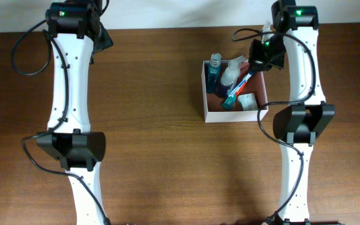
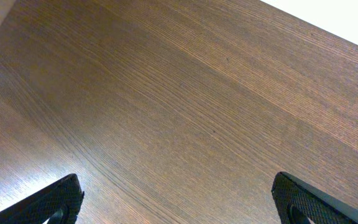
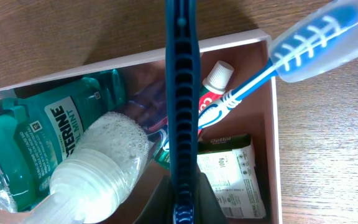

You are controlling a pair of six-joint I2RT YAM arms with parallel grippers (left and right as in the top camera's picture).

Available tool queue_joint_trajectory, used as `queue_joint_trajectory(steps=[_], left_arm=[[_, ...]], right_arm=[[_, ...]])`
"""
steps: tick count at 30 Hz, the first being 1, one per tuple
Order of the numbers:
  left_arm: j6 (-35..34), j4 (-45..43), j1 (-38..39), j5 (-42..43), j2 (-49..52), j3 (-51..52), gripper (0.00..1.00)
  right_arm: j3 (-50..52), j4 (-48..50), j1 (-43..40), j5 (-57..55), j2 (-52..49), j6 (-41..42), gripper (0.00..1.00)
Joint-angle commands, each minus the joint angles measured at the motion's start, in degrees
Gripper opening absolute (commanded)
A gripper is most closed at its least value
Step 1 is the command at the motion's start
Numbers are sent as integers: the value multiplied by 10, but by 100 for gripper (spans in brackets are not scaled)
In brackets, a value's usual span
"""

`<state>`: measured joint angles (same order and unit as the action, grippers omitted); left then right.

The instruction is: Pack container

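Right wrist view gives us the right hand (image 3: pixel 180 208) clamped on a blue comb (image 3: pixel 182 93) above the container (image 3: pixel 274 155) on the desk (image 3: pixel 328 155), its mouthwash bottle (image 3: pixel 48 124) reading "MINT", while our left hand (image 2: pixel 179 202) gapes empty.

Table (image 2: pixel 179 93) is brown wood grain, smooth with a soft sheen. The container (image 3: pixel 135 58) looks like thin matt white card. Mouthwash bottle (image 3: pixel 48 124) is glossy see-through plastic, toothbrush (image 3: pixel 316 37) is translucent blue plastic, and the toothpaste cap (image 3: pixel 218 74) is ribbed white plastic.
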<state>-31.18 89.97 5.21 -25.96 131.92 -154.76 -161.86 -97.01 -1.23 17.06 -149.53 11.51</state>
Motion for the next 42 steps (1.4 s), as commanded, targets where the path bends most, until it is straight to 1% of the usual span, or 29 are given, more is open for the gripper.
queue_joint_trajectory(steps=[1,5,8,11,17,27,28,30,31,32,33,41,42], left_arm=[[-7,1,-1,-8,6,1,99],[-7,1,-1,-8,6,1,99],[-7,1,-1,-8,6,1,99],[-7,1,-1,-8,6,1,100],[-7,1,-1,-8,6,1,99],[-7,1,-1,-8,6,1,100],[-7,1,-1,-8,6,1,99],[-7,1,-1,-8,6,1,99],[-7,1,-1,-8,6,1,99],[-7,1,-1,-8,6,1,99],[-7,1,-1,-8,6,1,99],[-7,1,-1,-8,6,1,99],[-7,1,-1,-8,6,1,99]], right_arm=[[-8,-3,2,15,10,-7,4],[-7,-3,5,33,17,-8,4],[13,-3,5,8,39,-8,4],[55,-3,3,-40,77,-8,4],[155,-3,12,-38,140,-20,4],[262,-3,23,-43,142,-21,4],[266,-3,23,-45,142,-21,8],[268,-3,24,-52,142,-21,11],[268,-3,24,-60,142,-21,16],[268,-3,23,-62,142,-21,24],[268,-3,23,-64,142,-21,26],[263,-1,17,-70,142,-20,30],[257,-3,14,-70,142,-19,32]])
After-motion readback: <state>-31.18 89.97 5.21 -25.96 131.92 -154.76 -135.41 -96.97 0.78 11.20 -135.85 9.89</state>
